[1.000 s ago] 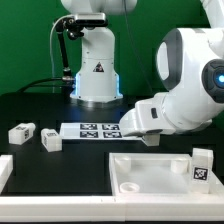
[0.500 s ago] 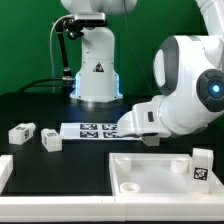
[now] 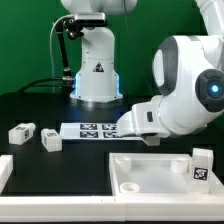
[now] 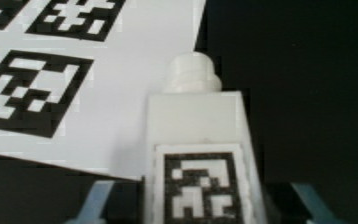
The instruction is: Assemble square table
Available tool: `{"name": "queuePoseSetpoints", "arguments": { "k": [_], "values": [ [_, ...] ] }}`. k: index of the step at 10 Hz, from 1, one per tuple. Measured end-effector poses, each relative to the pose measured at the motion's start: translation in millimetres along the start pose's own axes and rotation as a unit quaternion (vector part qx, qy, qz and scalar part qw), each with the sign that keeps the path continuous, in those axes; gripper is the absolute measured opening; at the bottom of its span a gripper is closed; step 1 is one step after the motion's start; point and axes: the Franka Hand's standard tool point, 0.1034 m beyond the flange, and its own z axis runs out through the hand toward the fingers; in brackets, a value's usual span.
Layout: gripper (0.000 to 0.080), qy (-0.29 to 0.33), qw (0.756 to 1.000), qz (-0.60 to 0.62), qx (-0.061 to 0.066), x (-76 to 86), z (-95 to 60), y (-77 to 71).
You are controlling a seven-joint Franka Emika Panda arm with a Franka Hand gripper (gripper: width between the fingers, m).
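Note:
In the wrist view a white table leg with a black-and-white tag lies partly on the marker board, its threaded tip pointing away. My gripper is closed on the leg, one finger on each side of it. In the exterior view the gripper is low over the marker board. The square tabletop lies at the front with its recessed side up, and one leg stands on its right part. Two more legs lie at the exterior view's left.
The white domed robot base stands at the back. My bulky arm link fills the exterior view's right. A white piece shows at the left edge.
The arm has sunk a little toward the marker board during the last second. The parts on the table have not moved.

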Motion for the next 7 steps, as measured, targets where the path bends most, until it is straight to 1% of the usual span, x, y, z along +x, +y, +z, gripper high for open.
{"name": "queuePoseSetpoints", "arguments": {
  "k": [3, 4, 5, 6, 7],
  "values": [
    [0.0285, 0.0, 1.0, 0.0, 0.0, 0.1, -0.2, 0.5],
    [0.0285, 0.002, 1.0, 0.0, 0.001, -0.1, -3.1, 1.8],
    [0.0285, 0.002, 1.0, -0.012, -0.003, -6.3, -23.1, 9.6],
    [0.0287, 0.016, 1.0, -0.018, 0.002, -11.4, -49.7, 18.5],
    [0.0287, 0.029, 0.999, -0.02, 0.008, -17.1, -70.5, 27.1]
  ]
}}
